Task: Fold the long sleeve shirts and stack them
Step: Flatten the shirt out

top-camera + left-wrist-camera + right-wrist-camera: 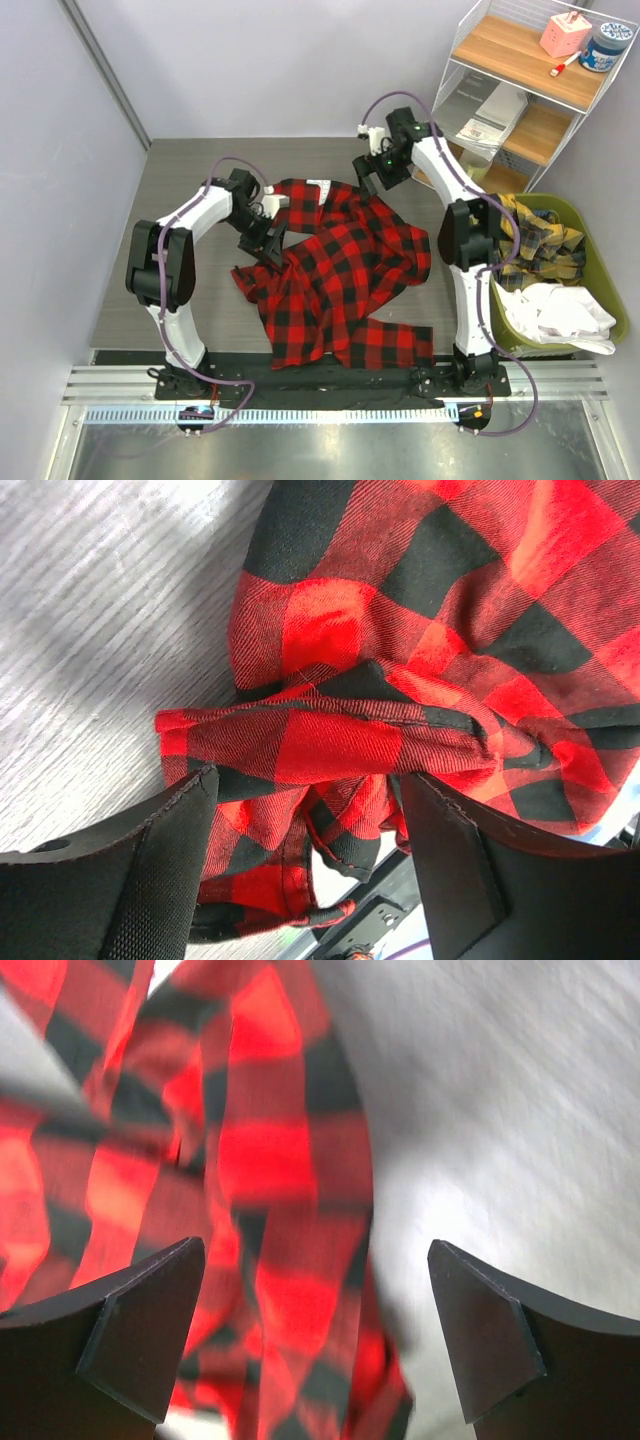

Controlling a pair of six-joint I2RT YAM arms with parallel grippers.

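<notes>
Left gripper (305,780): jaws spread, straddling a bunched fold of the red-and-black buffalo-check flannel shirt (340,270) at its left edge (not pinched shut on it). Right gripper (315,1248): jaws wide apart over the shirt's far edge; view blurred. Shirt: crumpled, lying mid-way across the grey wood-grain table (180,190), between both arms. Green plastic bin (605,300): right of table, holds other cloth.
</notes>
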